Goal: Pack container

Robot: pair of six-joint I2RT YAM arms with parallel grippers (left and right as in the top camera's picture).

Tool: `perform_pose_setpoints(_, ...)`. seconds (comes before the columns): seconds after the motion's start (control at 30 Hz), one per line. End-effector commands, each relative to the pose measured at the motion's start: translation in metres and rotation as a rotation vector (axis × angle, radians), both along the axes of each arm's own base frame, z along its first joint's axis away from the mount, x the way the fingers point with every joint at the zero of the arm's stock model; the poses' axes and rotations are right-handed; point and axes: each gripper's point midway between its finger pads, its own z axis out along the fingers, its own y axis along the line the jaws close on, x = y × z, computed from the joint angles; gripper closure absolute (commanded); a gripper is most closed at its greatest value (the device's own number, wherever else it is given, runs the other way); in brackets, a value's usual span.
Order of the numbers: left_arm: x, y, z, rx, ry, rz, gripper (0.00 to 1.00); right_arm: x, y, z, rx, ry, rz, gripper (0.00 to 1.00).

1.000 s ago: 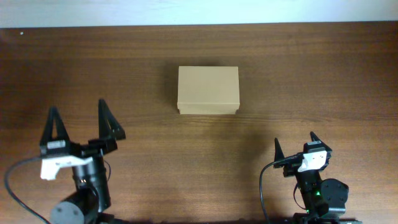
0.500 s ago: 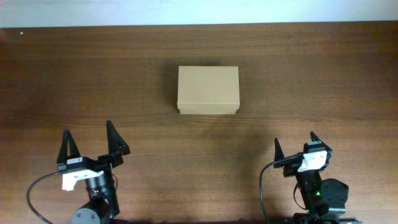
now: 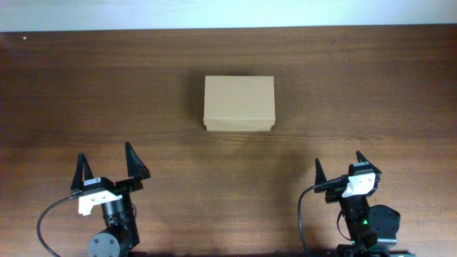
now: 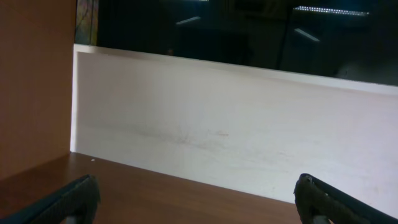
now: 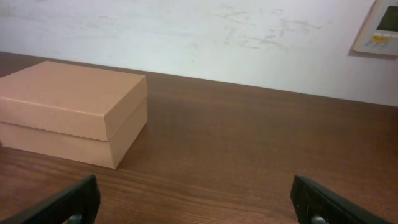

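The container (image 3: 238,103) is a plain brown cardboard box with its lid shut, standing on the wooden table at the upper middle. It also shows at the left in the right wrist view (image 5: 71,112). My left gripper (image 3: 107,163) is open and empty near the front left edge, far from the box. In the left wrist view (image 4: 199,199) its fingers frame bare table and wall. My right gripper (image 3: 338,165) is open and empty at the front right. In its own view (image 5: 199,202) the box lies ahead and to the left.
The brown wooden table (image 3: 357,93) runs to a white wall (image 5: 205,37) at the back. A wooden side panel (image 4: 34,87) stands at the left of the left wrist view. A small wall panel (image 5: 379,28) hangs at the right.
My left arm has drawn back toward the front edge and shifted a little right, its fingers still apart. The right arm and the box have not moved.
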Motion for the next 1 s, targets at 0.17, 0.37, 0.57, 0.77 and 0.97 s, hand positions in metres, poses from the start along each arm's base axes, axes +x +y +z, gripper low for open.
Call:
perform_pose_setpoints(0.17, 0.000, 0.002, -0.004, 0.011, 0.018, 0.016, 0.00, 0.000, 0.000, -0.001, 0.001, -0.006, 0.003, 0.01)
perform_pose_setpoints(0.37, 0.009, 0.002, -0.050, 0.028, 0.214, 0.015, 0.00, 0.000, 0.000, -0.001, 0.001, -0.006, 0.003, 0.01)
perform_pose_setpoints(0.57, 0.008, 0.001, -0.113, 0.052, 0.482, 0.010, 0.00, 0.000, 0.000, -0.001, 0.001, -0.006, 0.003, 0.01)
perform_pose_setpoints(0.77, 0.008, 0.001, -0.116, 0.054, 0.498, 0.010, 0.00, 0.000, 0.000, -0.001, 0.001, -0.006, 0.003, 0.01)
perform_pose_setpoints(0.97, 0.008, 0.001, -0.116, 0.054, 0.498, 0.010, 0.00, 0.000, 0.000, -0.001, 0.001, -0.006, 0.003, 0.01)
